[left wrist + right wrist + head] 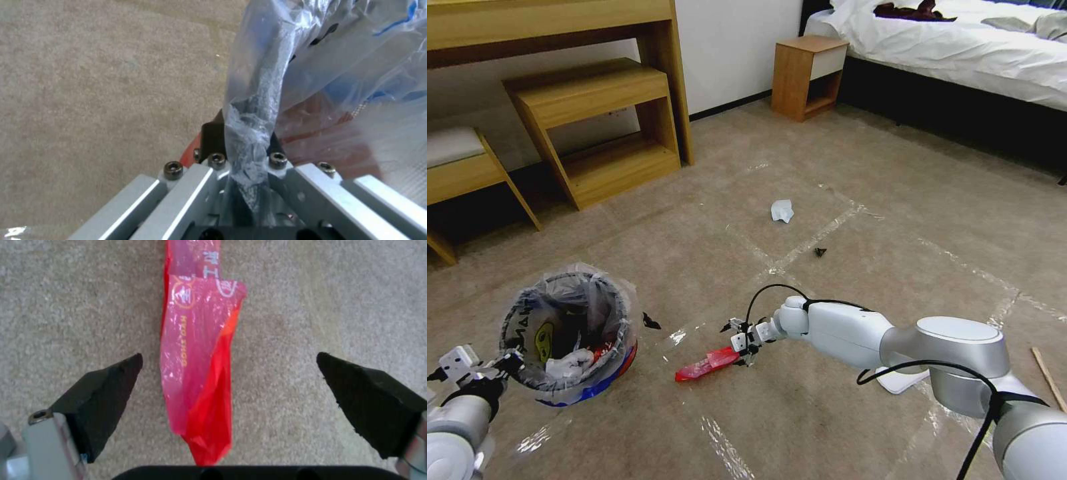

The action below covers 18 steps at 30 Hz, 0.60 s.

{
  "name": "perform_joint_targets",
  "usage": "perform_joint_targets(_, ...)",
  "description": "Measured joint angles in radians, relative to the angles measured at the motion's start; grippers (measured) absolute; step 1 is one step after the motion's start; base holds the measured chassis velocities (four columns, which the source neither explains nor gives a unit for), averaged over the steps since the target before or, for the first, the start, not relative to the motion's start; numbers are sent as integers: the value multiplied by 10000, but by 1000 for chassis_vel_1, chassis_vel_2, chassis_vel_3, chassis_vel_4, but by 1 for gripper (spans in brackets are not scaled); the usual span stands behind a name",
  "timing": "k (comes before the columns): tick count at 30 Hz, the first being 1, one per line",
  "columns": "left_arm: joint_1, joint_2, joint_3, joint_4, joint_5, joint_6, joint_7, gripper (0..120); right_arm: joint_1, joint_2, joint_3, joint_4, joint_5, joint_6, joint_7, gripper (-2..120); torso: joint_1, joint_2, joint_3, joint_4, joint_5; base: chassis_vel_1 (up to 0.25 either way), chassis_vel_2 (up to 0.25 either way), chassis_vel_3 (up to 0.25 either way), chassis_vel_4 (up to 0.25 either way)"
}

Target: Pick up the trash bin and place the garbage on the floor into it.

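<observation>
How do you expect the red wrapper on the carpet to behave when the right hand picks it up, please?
The red wrapper, between the open right hand's fingers, looks thin, glossy film: probably very light and floppy, likely drooping from one end. Its shine suggests it could slip.

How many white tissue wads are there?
2: one tissue wad on the carpet toward the bed, another inside the trash bin. More may be hidden in there.
</observation>
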Motion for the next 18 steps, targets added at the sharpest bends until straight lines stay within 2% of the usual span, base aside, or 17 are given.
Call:
perform_joint_targets(16,95,-53,-88,-67,-3,-55,31,1,-183,401,-76,-661,-16,6,62,93,0,0,0,0,0,0,0,0,0)
perform_joint_targets(18,90,-52,-89,-61,-5,-86,35,1,-246,420,-60,-748,-36,48,66,84,0,0,0,0,0,0,0,0,0)
